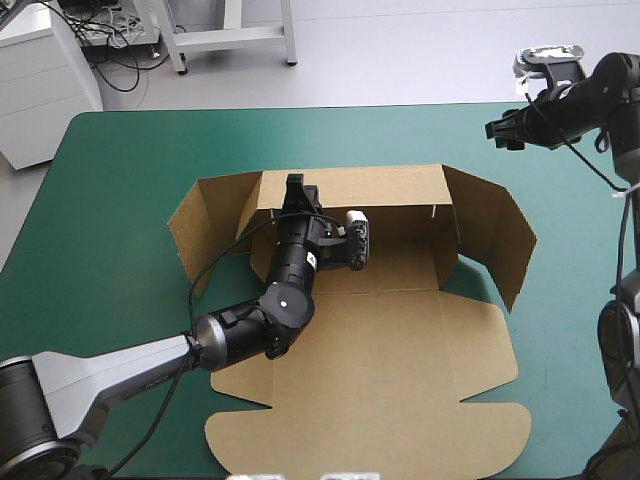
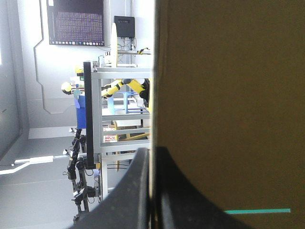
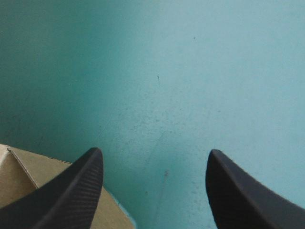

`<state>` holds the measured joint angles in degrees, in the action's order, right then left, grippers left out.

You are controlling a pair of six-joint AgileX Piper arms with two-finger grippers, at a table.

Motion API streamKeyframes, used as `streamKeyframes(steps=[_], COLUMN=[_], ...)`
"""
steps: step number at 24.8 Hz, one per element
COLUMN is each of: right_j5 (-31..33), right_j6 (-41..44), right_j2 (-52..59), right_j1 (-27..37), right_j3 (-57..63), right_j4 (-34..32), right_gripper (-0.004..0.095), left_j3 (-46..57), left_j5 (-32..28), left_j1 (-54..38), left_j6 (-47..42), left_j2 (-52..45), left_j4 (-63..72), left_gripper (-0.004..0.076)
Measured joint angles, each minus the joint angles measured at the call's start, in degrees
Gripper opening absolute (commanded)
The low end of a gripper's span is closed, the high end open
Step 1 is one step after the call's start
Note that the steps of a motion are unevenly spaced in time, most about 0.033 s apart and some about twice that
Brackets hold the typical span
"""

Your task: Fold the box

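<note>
The brown box [image 1: 400,350] lies in the middle of the table, its back wall [image 1: 390,185] raised and its lid panel flat toward the near edge. My left gripper [image 1: 295,185] is at the top edge of the back wall near its left end. In the left wrist view the black fingers [image 2: 143,191] are all but shut with the board's edge [image 2: 228,95] between them. My right gripper [image 1: 502,130] hovers over the far right corner of the table, apart from the box. Its fingers [image 3: 86,186] stand open above bare cover, with a box corner [image 3: 24,186] beside one finger.
The left side flap [image 1: 195,225] and right side flap [image 1: 495,240] stand angled outward from the back wall. Teal-green cover [image 1: 120,200] shows on both sides of the box and along the far edge [image 1: 300,112].
</note>
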<state>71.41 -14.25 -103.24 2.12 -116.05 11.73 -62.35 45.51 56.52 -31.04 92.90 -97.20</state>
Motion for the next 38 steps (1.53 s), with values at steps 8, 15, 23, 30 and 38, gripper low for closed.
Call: streamKeyframes(steps=[8,15,23,30,38], right_j5=[-0.45,-1.17,-10.95,-14.84,-14.38], right_j6=[-6.81,-9.44,-21.36,-30.53,-43.08], right_j2=[-1.61,-0.45,13.08,20.36,24.18], right_j1=[0.25,0.25,0.30,0.30,0.30], right_j3=[6.32,13.86,35.00,46.60,51.44], right_j4=[6.20,9.02,14.45,17.64,23.11], right_gripper=[0.0572,0.0552,0.0535,0.0535,0.0559], left_j3=[0.00,0.00,0.00,0.00,0.00], left_j5=[0.00,0.00,0.12,0.18,0.18], left_j1=[0.00,0.00,0.00,0.00,0.00], left_j6=[0.00,0.00,0.00,-0.44,-0.44], left_j2=[0.00,0.00,0.00,0.00,0.00], left_j4=[0.00,0.00,0.00,0.00,0.00], left_gripper=[-0.0032,-0.0032,-0.0032,-0.0032,-0.0032])
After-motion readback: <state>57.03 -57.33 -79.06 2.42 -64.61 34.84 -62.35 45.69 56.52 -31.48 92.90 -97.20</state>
